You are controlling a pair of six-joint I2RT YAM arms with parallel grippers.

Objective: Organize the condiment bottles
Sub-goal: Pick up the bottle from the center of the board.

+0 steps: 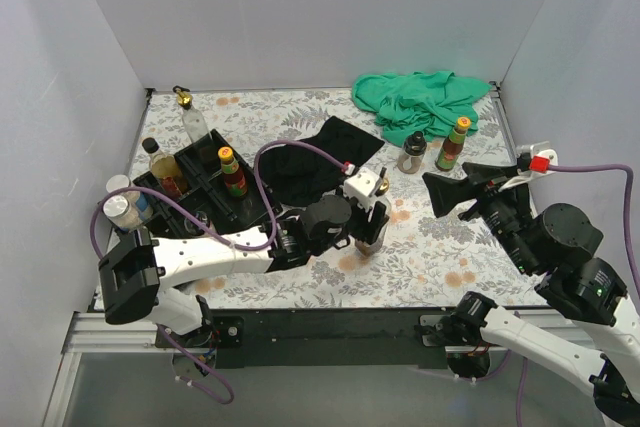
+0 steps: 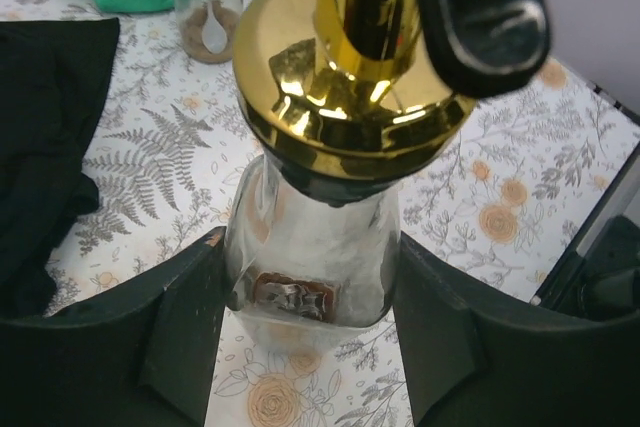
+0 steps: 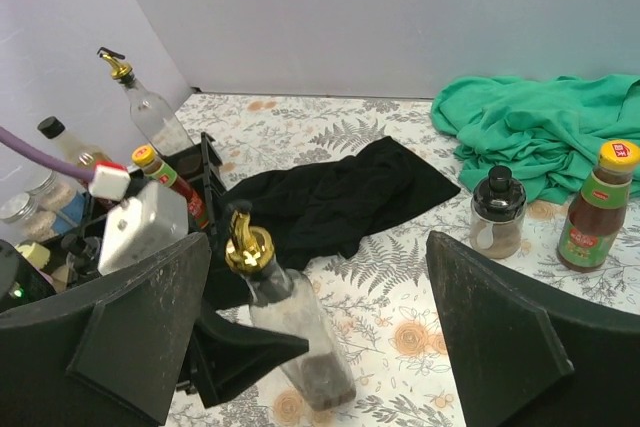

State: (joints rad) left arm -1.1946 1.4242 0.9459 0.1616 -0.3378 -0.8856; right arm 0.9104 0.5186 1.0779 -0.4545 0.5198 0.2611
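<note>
My left gripper (image 1: pixel 372 230) is shut on a clear gold-spouted bottle (image 1: pixel 371 239) at the table's middle. In the left wrist view both fingers (image 2: pixel 190 327) press the glass body (image 2: pixel 315 247). The right wrist view shows this bottle (image 3: pixel 290 317) tilted, its base close to the table. My right gripper (image 1: pixel 462 192) is open and empty, to the right of it. A black-lidded shaker (image 1: pixel 411 154) and an orange-capped red sauce (image 1: pixel 453 144) stand by the green cloth. Another gold-spouted bottle (image 1: pixel 190 117), a red sauce (image 1: pixel 232 172), a black-capped bottle (image 1: pixel 160 167) and shakers (image 1: pixel 125 209) are at the black tray (image 1: pixel 205 197).
A green cloth (image 1: pixel 425 102) lies bunched at the back right. A black cloth (image 1: pixel 320 162) lies spread in the middle, beside the tray. White walls close the table on three sides. The left arm's purple cable (image 1: pixel 270 162) arcs above the tray.
</note>
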